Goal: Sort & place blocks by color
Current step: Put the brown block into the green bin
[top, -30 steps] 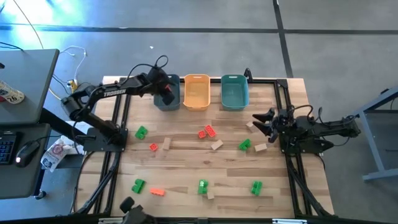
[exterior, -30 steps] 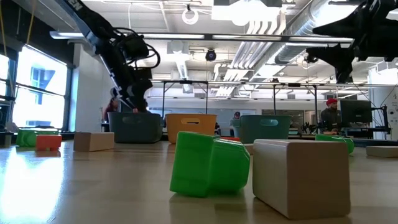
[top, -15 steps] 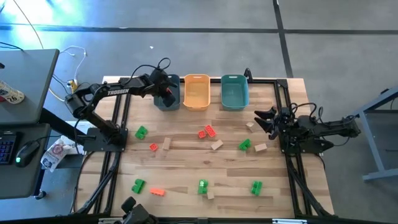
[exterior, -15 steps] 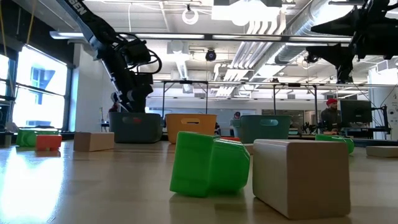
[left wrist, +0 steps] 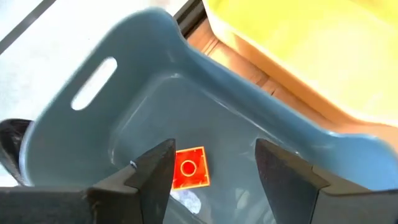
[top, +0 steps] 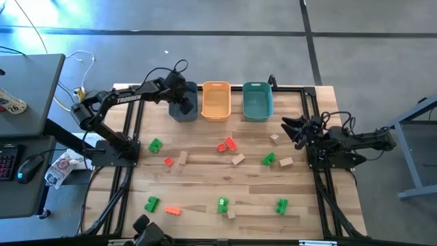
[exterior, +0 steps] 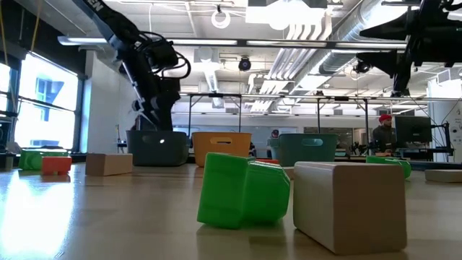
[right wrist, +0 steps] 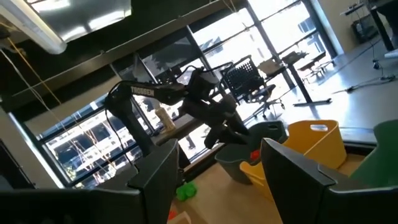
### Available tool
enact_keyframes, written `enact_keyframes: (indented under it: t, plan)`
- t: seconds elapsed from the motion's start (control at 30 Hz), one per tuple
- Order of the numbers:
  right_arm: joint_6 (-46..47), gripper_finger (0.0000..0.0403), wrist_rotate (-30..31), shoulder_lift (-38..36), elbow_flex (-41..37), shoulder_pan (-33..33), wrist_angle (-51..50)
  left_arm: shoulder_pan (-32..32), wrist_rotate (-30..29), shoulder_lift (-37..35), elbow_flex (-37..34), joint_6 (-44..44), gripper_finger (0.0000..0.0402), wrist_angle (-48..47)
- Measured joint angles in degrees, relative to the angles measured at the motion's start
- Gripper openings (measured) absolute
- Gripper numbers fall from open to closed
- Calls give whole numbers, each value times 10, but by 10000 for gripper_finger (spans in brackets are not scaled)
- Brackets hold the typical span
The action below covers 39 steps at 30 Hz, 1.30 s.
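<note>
Two dark arms, white TROSSEN lettering on the left arm (top: 126, 100), black looping cables, angular black tool fingers (left wrist: 152, 174)

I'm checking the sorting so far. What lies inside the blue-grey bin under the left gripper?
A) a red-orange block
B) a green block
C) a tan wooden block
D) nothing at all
A: the left wrist view shows a red-orange block lying on the floor of the blue-grey bin, seen between the open fingers of the left gripper, which hangs over that bin.
</note>
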Motion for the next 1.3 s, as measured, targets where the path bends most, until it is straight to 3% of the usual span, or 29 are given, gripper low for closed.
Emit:
enact_keyframes:
  t: [0.2,0.47,0.83,1.3]
  plan:
    - [-44,216,5,25,0,0,32,-13,11,-8,29,-1,209,-41]
    - [-47,216,0,102,15,0,45,-63,17,-73,30,-4,209,-97]
    - [-73,216,-58,282,142,0,-37,-154,15,-160,26,-53,209,-173]
    - [-91,216,-149,483,265,0,-111,-246,14,-212,-48,-137,209,-170]
